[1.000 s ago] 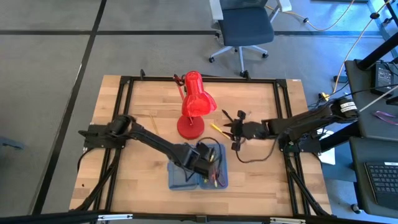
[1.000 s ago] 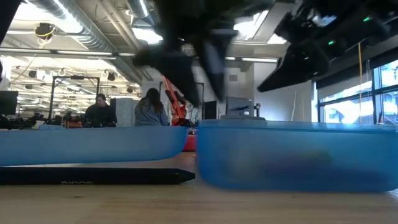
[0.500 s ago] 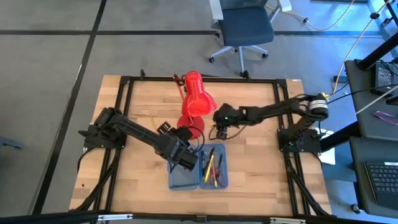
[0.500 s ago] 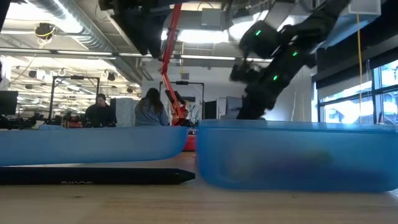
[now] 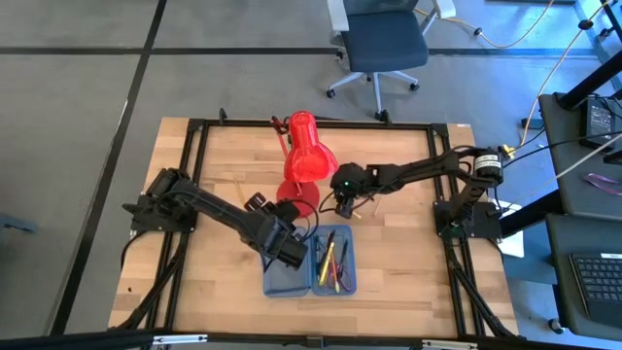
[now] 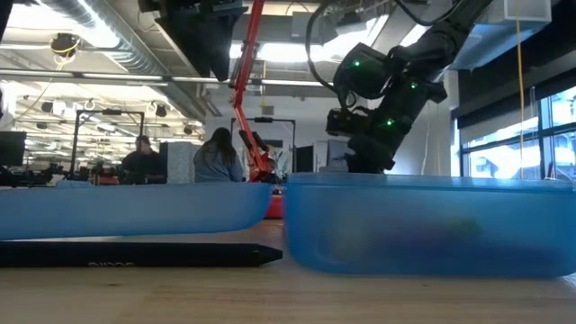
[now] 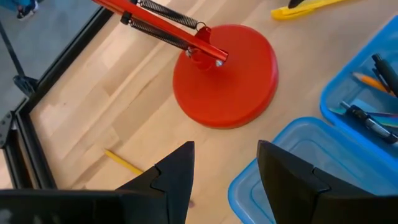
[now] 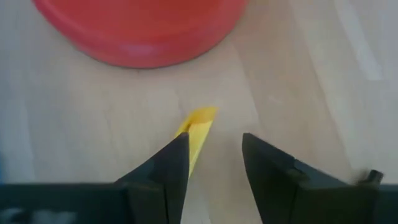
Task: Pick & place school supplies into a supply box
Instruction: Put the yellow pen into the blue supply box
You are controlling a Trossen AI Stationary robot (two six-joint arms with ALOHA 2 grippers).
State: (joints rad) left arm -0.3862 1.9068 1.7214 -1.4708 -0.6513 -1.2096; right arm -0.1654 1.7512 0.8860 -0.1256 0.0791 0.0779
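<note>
The blue supply box point(image 5: 311, 264) lies open near the table's near edge. Its right half point(image 5: 336, 261) holds several pens, and its left half point(image 7: 298, 168) shows nothing inside. My left gripper point(image 5: 282, 245) hovers open over the left half's far corner. My right gripper point(image 5: 340, 202) is open and low beside the red lamp's base point(image 8: 137, 31). The free end of a yellow pen point(image 8: 198, 127) lies on the wood between its fingers, close to one finger point(image 8: 166, 171). A thin yellow pencil point(image 7: 124, 163) lies left of the lamp base. My right gripper comes down from above over the yellow pen's end point(image 8: 194, 138), a finger on either side. The pen lies flat on the table. Whether the nearer finger touches it, I cannot tell.
The red desk lamp point(image 5: 307, 160) stands mid-table, with its base point(image 7: 224, 74) just beyond the box and beside both grippers. A black marker point(image 6: 135, 255) lies on the table in front of the box's left half. Black frame rails edge the table. An office chair stands beyond the far edge.
My left gripper has drawn away from over the box's right half, up and toward the table's left, uncovering the pens there. My right arm has reached from the table's right toward the lamp base and come down over the yellow pen, then held nearly still.
</note>
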